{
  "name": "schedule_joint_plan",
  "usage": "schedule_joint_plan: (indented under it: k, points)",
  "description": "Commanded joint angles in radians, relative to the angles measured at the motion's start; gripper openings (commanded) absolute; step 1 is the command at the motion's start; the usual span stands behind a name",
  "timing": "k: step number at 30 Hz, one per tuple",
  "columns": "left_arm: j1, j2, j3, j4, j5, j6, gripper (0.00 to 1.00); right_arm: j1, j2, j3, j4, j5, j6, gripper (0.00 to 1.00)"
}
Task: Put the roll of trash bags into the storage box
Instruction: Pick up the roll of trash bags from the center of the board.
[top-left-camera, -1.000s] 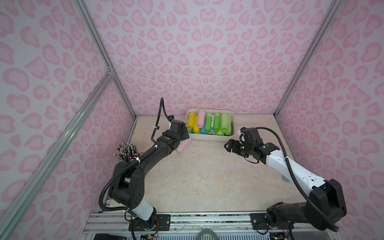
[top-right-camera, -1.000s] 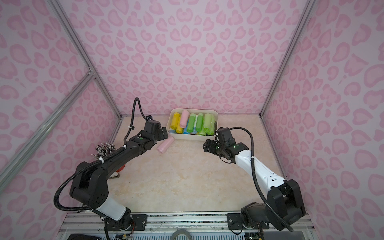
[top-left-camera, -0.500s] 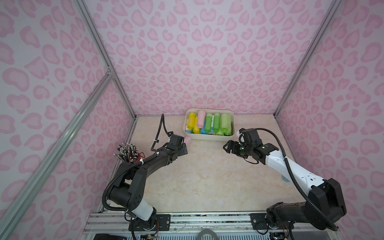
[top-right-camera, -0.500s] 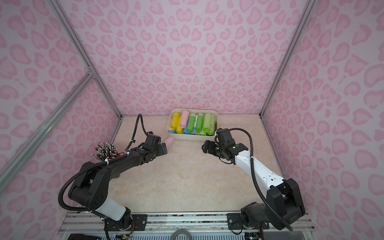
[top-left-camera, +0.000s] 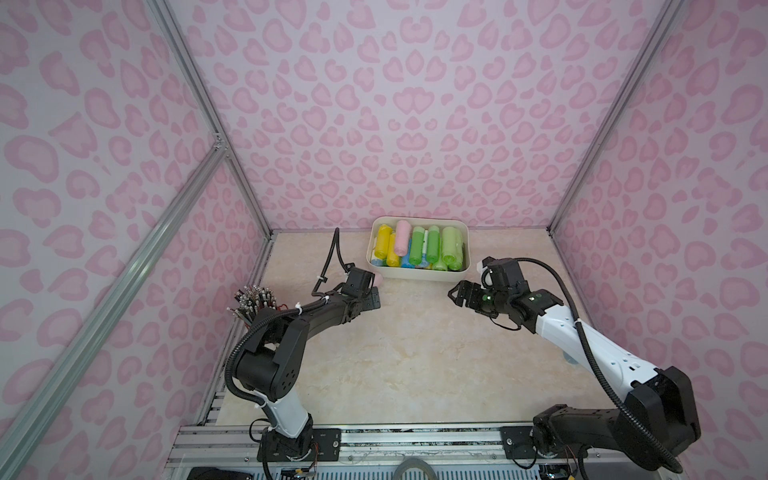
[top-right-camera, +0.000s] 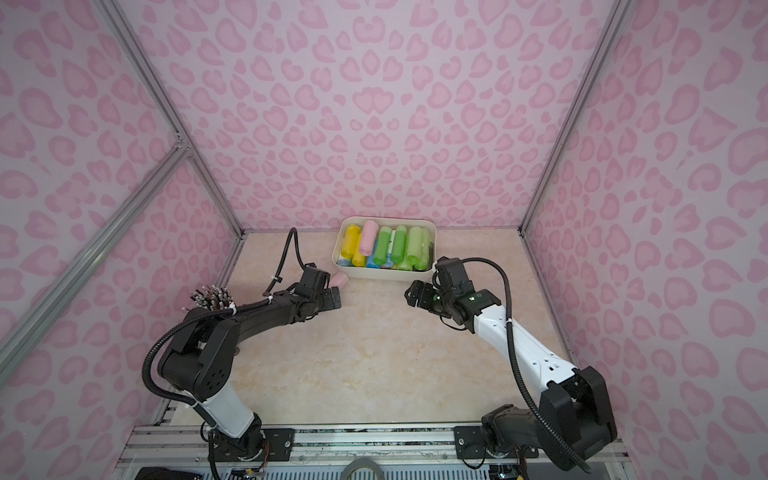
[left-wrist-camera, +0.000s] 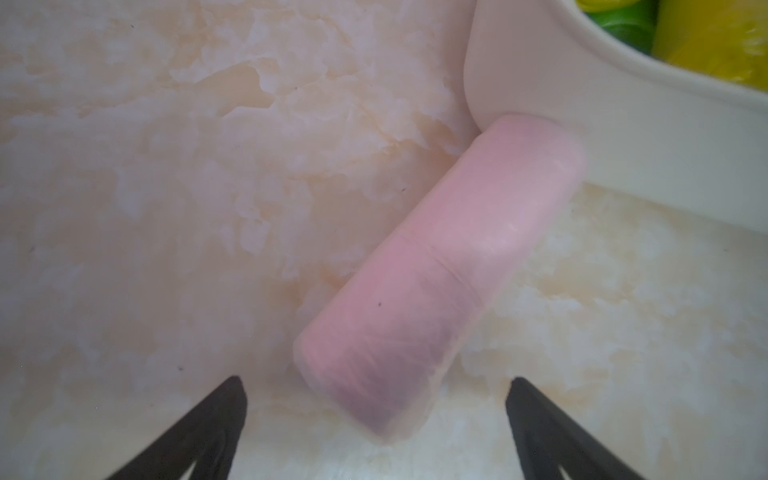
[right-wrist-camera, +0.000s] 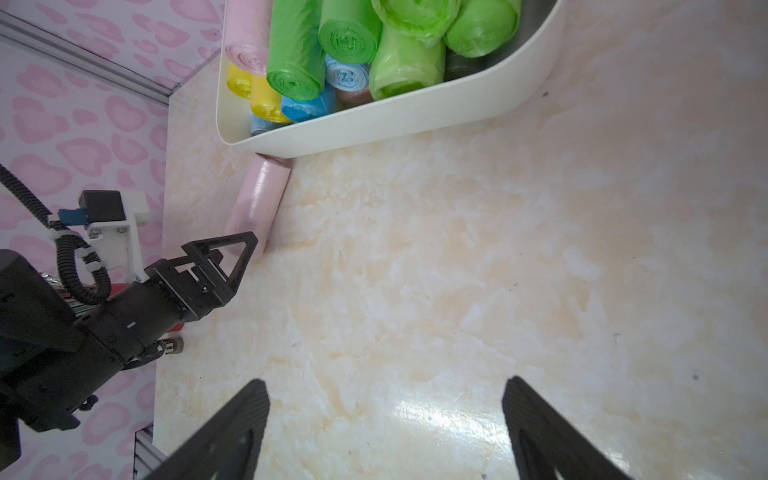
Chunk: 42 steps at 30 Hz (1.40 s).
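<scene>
Though the storage box (left-wrist-camera: 623, 137) already holds a heap of rolls, one pink roll of trash bags (left-wrist-camera: 440, 274) lies outside it, flat on the marble-pattern tabletop (top-left-camera: 415, 353).

- Roll: on its side and slanted. Its far end touches the box's outer wall at the near left corner. The right wrist view shows the same contact. In both top views only a small pink end shows past the left wrist.
- Left gripper (left-wrist-camera: 376, 384): jaws spread wide and low over the table. The roll's near end reaches in between the two fingertips, with a clear strip of table showing on each side. Nothing is gripped.
- Storage box: cream-white, shallow, with rounded corners, sitting at the back of the table close to the rear wall.
- Contents: yellow rolls (top-left-camera: 382, 245), a pink roll (top-left-camera: 402, 239), dark green rolls (top-left-camera: 432, 245) and light green rolls (top-left-camera: 451, 245) lie side by side on top. Blue rolls (right-wrist-camera: 309, 104) are wedged underneath.
- Right gripper (right-wrist-camera: 386, 384): jaws also wide apart, with only bare tabletop between them. It hovers near the box's near right corner, apart from the wall, and holds nothing.
- Bundle of pencils (top-left-camera: 249, 299): stands at the table's left edge beside the left arm, well apart from the box.
- Walls: pink heart-spot pattern on all sides.
</scene>
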Motion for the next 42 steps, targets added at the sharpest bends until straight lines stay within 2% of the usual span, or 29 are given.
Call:
schedule_joint_plan:
  k: [1, 13, 15, 19, 21, 24, 31, 42]
  points:
    - [0.001, 0.023, 0.025, 0.021, -0.047, 0.022, 0.99, 0.000, -0.002, -0.007, 0.002, 0.002, 0.006, 0.90]
    - [0.004, 0.170, 0.143, 0.010, -0.003, 0.089, 0.89, 0.000, -0.021, 0.010, -0.042, 0.035, 0.019, 0.90]
    - [0.004, 0.188, 0.146, 0.009, -0.005, 0.087, 0.84, 0.000, -0.028, 0.004, -0.042, 0.041, 0.027, 0.90]
    - [-0.002, 0.200, 0.143, 0.014, -0.005, 0.082, 0.66, 0.000, -0.029, -0.005, -0.043, 0.045, 0.031, 0.90]
    - [-0.007, 0.201, 0.138, 0.017, -0.008, 0.080, 0.62, 0.000, -0.029, -0.006, -0.048, 0.045, 0.030, 0.90]
    - [-0.013, 0.200, 0.130, 0.017, -0.013, 0.076, 0.49, 0.000, -0.070, -0.004, -0.055, 0.041, 0.029, 0.90]
    - [-0.028, 0.188, 0.109, 0.007, -0.010, 0.058, 0.31, 0.000, -0.084, -0.018, -0.052, 0.046, 0.037, 0.90]
    - [-0.064, 0.121, 0.120, 0.002, 0.029, 0.044, 0.26, 0.000, -0.078, -0.016, -0.038, 0.014, 0.052, 0.90]
